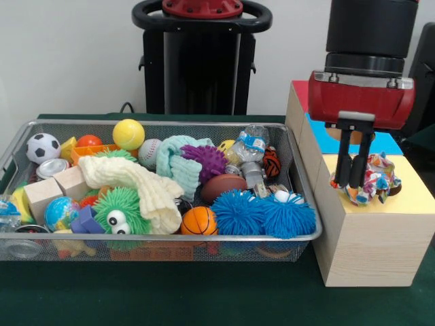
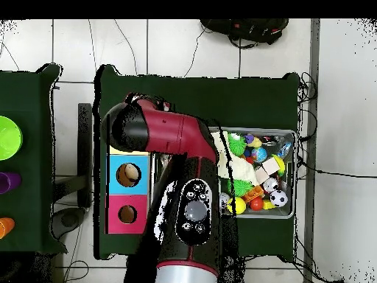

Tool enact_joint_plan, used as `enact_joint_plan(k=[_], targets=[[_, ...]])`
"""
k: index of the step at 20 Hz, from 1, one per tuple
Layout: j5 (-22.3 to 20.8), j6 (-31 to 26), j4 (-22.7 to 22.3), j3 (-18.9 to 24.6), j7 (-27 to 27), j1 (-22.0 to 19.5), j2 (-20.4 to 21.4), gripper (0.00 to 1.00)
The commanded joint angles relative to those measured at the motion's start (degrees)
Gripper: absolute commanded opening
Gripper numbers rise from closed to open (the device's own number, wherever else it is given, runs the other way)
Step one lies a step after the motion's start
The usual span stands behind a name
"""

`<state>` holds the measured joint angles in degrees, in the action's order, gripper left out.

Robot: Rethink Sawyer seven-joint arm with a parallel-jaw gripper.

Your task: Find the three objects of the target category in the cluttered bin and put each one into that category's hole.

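My gripper hangs at the right over the yellow face of the pale wooden box. Its fingers are shut together against a knotted multicoloured rope toy. The toy rests on the yellow face and hides the hole. The silver wire mesh bin stands to the left, full of toys, and I see no other rope toy in it. In the overhead view my arm covers the gripper and most of the yellow face. The bin lies to its right there.
The blue-faced box and the red-faced box stand behind the yellow one, and their holes show from above. The bin holds fuzzy blue balls, a cream cloth, small balls, wooden blocks and jars.
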<state>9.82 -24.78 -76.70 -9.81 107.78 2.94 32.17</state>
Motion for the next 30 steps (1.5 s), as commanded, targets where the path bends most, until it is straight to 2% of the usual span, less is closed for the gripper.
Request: enact_joint_plan(k=[1,15,30], targets=[[1.0,-0.1,-9.2,6.2,7.2,-3.0,1.5,0.00],[-0.6,4.3,-13.3,6.1,8.2,-2.2,1.6,0.00],[0.0,5.7,-11.7,5.5,9.6,-1.3,-0.4,0.00]])
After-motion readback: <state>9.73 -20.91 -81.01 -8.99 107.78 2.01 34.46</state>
